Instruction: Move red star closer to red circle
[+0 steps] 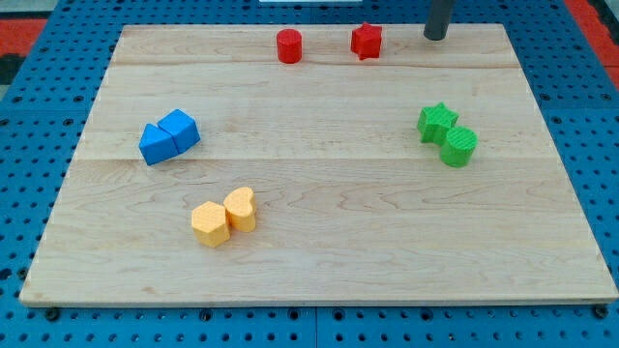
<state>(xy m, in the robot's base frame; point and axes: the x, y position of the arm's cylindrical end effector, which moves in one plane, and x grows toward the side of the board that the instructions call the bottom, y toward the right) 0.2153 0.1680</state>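
Red star (367,41) sits near the view's top edge of the board, a little right of centre, with the red circle (289,45) near it on its left; the two are apart, with bare wood between them.

Going from largest to smallest: the wooden board (319,242) fills most of the view, pale planks lying on a blue pegboard surface (29,193).

My rod comes down at the view's top right, and my tip (435,37) stands on the board close to its top edge, to the right of the red star and not touching it. I have no fingers or jaws, only this plain rod, and it holds nothing.

At the view's left, two blue blocks touch: a blue cube-like block (180,129) and a blue wedge-like block (154,144).

At the view's right, a green star (436,122) touches a green cylinder (459,147) just below it.

Toward the view's bottom, left of centre, a yellow hexagon (210,223) touches a yellow heart-like block (240,208).
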